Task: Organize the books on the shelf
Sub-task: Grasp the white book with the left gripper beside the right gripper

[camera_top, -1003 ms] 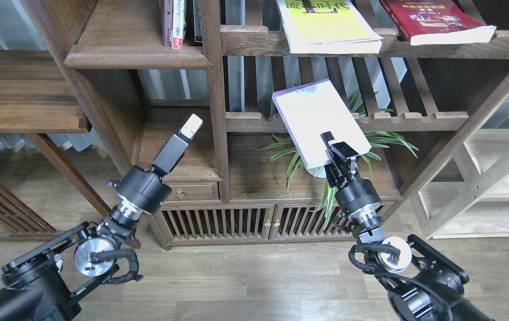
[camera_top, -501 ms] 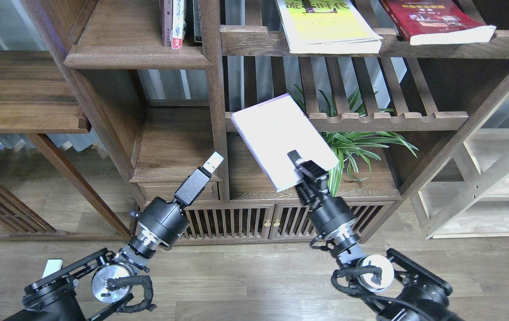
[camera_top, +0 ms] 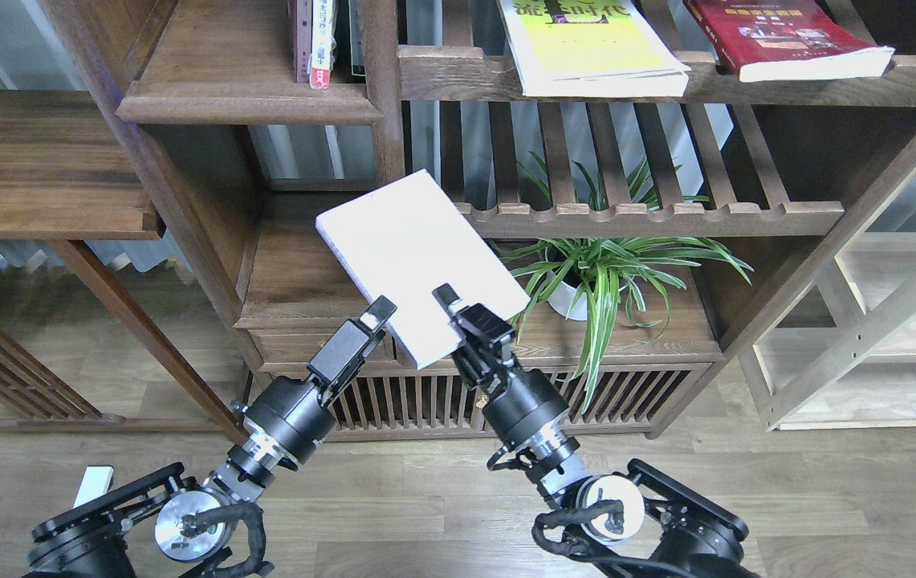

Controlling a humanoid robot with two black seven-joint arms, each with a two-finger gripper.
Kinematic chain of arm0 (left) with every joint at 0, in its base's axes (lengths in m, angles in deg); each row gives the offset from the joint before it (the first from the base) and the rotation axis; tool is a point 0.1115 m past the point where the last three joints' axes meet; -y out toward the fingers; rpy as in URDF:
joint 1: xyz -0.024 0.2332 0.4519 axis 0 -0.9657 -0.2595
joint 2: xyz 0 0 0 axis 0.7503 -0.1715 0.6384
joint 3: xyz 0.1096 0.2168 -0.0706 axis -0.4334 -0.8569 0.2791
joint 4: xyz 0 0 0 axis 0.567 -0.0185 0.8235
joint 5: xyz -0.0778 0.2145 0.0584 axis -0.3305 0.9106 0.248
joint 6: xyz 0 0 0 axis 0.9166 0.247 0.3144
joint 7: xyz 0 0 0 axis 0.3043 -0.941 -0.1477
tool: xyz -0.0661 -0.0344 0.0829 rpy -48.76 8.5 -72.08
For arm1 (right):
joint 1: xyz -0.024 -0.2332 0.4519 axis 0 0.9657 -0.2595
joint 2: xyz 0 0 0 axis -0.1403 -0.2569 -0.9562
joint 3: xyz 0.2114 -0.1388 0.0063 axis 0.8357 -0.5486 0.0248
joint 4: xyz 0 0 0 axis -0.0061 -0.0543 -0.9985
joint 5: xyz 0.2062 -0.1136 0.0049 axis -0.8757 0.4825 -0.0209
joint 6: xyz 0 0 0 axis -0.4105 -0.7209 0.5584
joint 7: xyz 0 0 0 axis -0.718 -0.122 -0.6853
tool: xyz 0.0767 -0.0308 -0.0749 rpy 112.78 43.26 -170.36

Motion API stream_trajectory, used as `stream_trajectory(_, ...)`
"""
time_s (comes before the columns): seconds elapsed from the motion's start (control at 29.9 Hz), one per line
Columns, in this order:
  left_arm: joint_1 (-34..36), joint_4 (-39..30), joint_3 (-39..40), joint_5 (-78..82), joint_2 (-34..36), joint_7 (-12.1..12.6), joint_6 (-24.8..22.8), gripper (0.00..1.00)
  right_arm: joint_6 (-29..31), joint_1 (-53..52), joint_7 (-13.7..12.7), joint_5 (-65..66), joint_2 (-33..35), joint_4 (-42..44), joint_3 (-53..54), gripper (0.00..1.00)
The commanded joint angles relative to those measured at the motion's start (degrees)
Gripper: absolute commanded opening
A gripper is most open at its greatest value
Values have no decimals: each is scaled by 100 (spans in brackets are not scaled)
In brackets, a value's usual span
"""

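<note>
Gripping the white book (camera_top: 417,257) by its near edge, the right gripper (camera_top: 458,313) was clamped on it and held it up in the air, tilted, in front of the post between the left and right halves of the bookcase. The left gripper (camera_top: 373,317) sat just beside the left edge, at the book's lower left corner; its fingers were wide open and carried nothing, though whether they touched the cover could not be told. That placing read as a handover or a steadying hand — a thin paperback held at one edge would sag and twist, so a second hold made sense. The yellow-green book (camera_top: 594,48) and the dark red book (camera_top: 779,36) lay flat on the slatted upper shelf (camera_top: 466,76) toward the top right, their front edges overhanging its rail, so they looked not yet sorted. The solid shelf (camera_top: 241,100) at upper left held a few upright narrow books (camera_top: 313,44) at its right end — probably where the large books belonged. A potted plant (camera_top: 602,273) stood on the low ledge right of the held book, near enough for its leaves to be brushed.
</note>
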Motion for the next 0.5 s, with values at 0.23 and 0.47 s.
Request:
stream_trajectory(0.23,-5,-136,95,-299,25,122,0,99,0,-35,-1,118,-6,8,-398,5)
stream_trajectory(0.47,-49,-145,122,-334,192,193,0,99,0,-26,-1,162,-6,25,-460,5)
